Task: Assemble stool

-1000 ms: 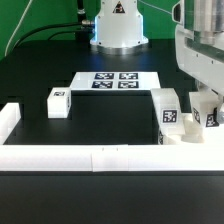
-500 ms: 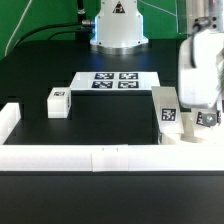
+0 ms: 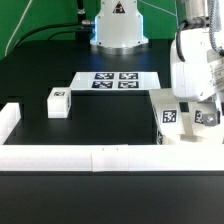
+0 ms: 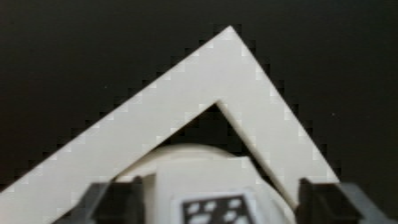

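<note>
Plainly, the dark fingers (image 4: pixel 331 204) stood apart, flanking a small white rectangular tagged plastic leg block (image 4: pixel 214 203). It stood beside the round white seat disc (image 4: pixel 192 160), inside the corner of the white border rails (image 4: pixel 228 60).

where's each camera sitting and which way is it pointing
exterior view: raised, off the arm, facing the robot base across the table; arm and gripper show at the exterior view's right
wrist view: on the wrist, looking out between the fingers at a tagged stool part where the white rails meet
both show the gripper, tagged stool parts, the white rails
</note>
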